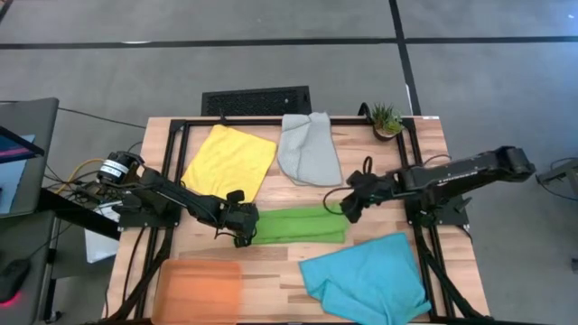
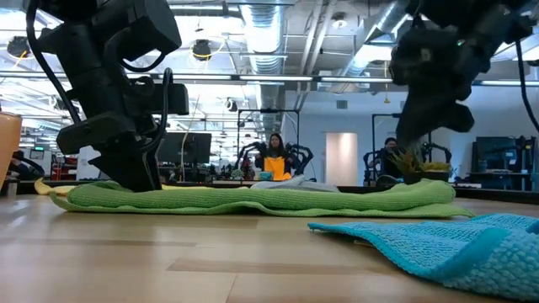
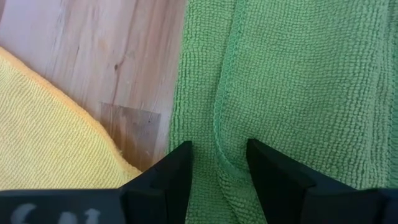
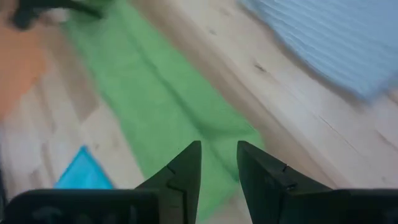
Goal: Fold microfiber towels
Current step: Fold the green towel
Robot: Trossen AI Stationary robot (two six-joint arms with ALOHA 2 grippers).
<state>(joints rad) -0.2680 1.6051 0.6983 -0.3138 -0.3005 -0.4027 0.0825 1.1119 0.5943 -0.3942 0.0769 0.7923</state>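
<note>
A wooden tabletop [image 1: 271,262] seen from above carries four microfiber cloths, an orange tray and two dark robot arms.

The left gripper [image 1: 244,236] sits at one end of the green towel [image 1: 300,225], which lies folded into a long narrow strip between the two grippers. In the left wrist view its two fingers [image 3: 171,180] stand apart, with a stitched fold edge of the green towel running up between them; the tips are down at the cloth, but whether they pinch it cannot be told. Just beside this gripper, on the side away from the green strip, lies a corner of the yellow towel [image 1: 229,161], spread flat, with a bare strip of wood between the two cloths.

The right gripper [image 1: 349,213] hangs above the opposite end of the green towel. In its wrist view the fingers [image 4: 186,171] show a narrow gap and hold nothing; the green strip stretches away beneath and ahead of them.

Beyond the right gripper, toward the far edge, lies the light grey towel [image 1: 309,149], loosely doubled over. On its near side the turquoise towel [image 1: 368,280] lies rumpled, one corner turned over.

The orange tray [image 1: 200,289] rests on the near side of the left gripper. A small potted plant [image 1: 386,120] stands at the far corner, past the right arm.

In the level view a person in an orange top [image 2: 274,162] is seated far back in the room.
</note>
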